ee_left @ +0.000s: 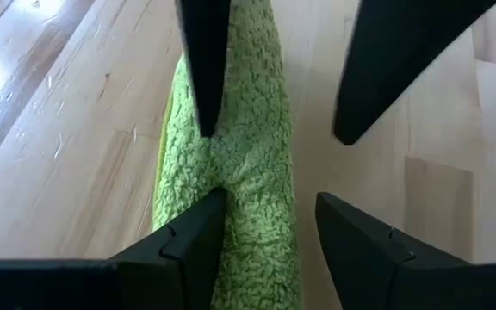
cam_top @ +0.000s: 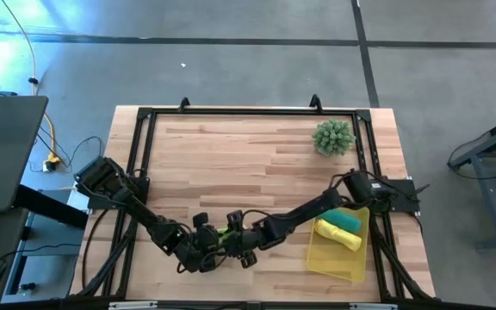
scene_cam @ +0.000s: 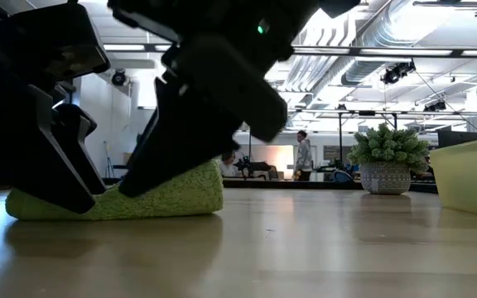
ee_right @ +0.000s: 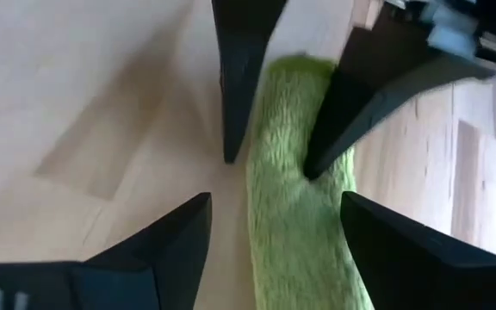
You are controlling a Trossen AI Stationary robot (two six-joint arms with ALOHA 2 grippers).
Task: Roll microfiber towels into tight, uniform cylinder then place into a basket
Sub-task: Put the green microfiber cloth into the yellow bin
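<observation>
A lime green towel (cam_top: 225, 232), rolled into a long roll, lies flat on the wooden table near its front edge. It also shows as the towel (scene_cam: 164, 194) in the low view. My left gripper (ee_left: 269, 202) comes at it from the table's left and my right gripper (ee_right: 274, 202) from the right. Both are open and slant down over the roll, tip to tip. The basket (cam_top: 330, 263) at the front right holds a rolled yellow towel (cam_top: 338, 234) and a rolled teal towel (cam_top: 345, 220). My left gripper has one fingertip (ee_left: 213, 207) resting on the roll's top side (ee_left: 239, 215), slanting down from the table's left. Its other finger stands clear on bare wood beside the roll. The roll lies on the table. My right gripper has one fingertip (ee_left: 205, 120) set on the roll (ee_left: 231, 129), slanting down from the table's right, and the cloth creases under it. Its other finger stands off the roll, over the wood.
A spiky green plant in a pot (cam_top: 333, 137) stands at the far right of the table. A black frame (cam_top: 248, 112) runs along the table's edges. Bare wood stretches between the grippers and the far edge.
</observation>
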